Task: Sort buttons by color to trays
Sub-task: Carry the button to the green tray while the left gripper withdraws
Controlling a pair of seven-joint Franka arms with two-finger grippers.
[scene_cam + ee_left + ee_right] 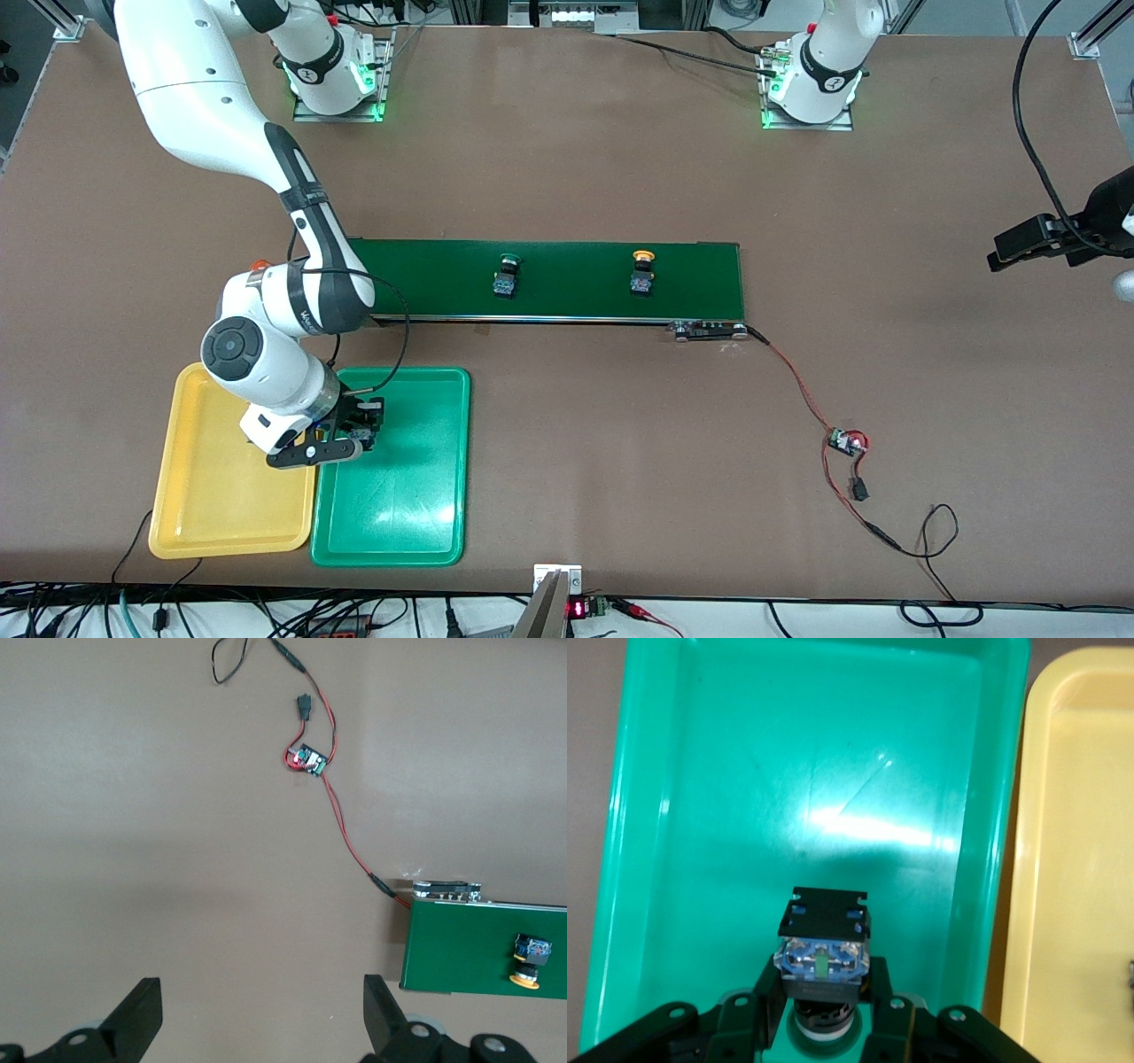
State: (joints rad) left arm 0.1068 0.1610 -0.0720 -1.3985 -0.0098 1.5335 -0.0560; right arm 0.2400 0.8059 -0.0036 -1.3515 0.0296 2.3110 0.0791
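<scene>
The brown surface (567,159) is crossed by a long dark-green conveyor belt (567,306), on which two of the buttons are seen standing apart: a green-capped button (507,275) toward the right arm's end and a yellow-capped button (642,273) toward the left arm's end.

Nearer to the front camera than the belt, at the right arm's end of the surface, two trays are laid side by side with their long edges touching: the yellow tray (204,514) and the green tray (416,514), the yellow one lying closer to the surface's end.

The right gripper (359,427) is held over the green tray, close to the edge shared with the yellow tray. Its fingers are closed on a third button (824,948), whose black body with a clear terminal face is seen in the right wrist view; its green cap points down toward the tray floor.

The left gripper (261,1014) is kept waiting with its fingers spread wide and nothing between them, over bare surface off the belt's end.

A small circuit board (846,440) with red and black wires (797,390) is connected to the belt's end.
</scene>
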